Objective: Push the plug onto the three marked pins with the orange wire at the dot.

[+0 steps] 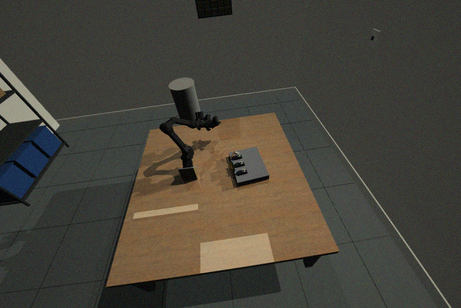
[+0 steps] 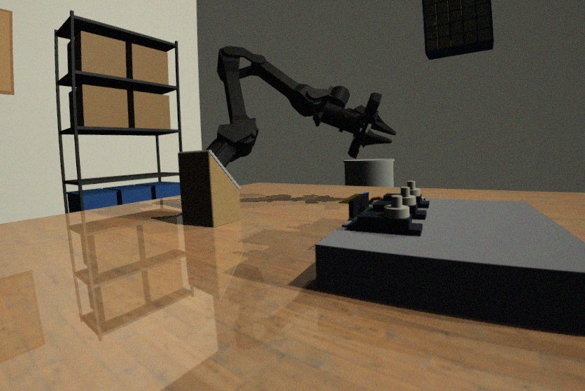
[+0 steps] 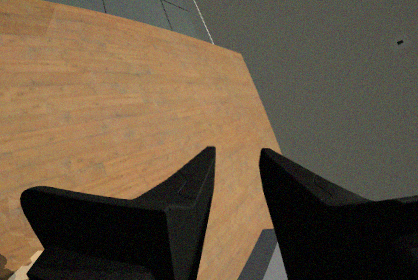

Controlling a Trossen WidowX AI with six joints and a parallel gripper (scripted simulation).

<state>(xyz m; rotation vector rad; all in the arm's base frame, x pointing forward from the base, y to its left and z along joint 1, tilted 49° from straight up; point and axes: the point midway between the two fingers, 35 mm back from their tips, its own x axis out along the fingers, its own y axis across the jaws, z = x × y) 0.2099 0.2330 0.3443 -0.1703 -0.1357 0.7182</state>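
The grey holder block (image 1: 255,165) (image 2: 491,230) (image 3: 259,256) sits on the table (image 1: 238,215) (image 2: 264,320) (image 3: 125,106). Several small dark servos with pale round tops line its edge nearest the arm's base; one servo (image 1: 242,171) (image 2: 388,224) is at the near end. An upright green and dark strip (image 2: 358,207) stands by them, with a bit of orange wire (image 2: 376,198) behind it. The plug, pins and coloured band are too small to tell. My gripper (image 1: 219,123) (image 2: 393,137) (image 3: 238,149) is partly open, high above the table and away from the block, with nothing between its fingertips.
The arm's wedge-shaped base (image 1: 188,174) (image 2: 224,202) stands on the table left of the block. A grey cylinder (image 1: 186,101) (image 2: 371,172) stands beyond the table's far edge. A shelf rack with boxes and blue bins (image 1: 16,179) (image 2: 94,198) is at the left.
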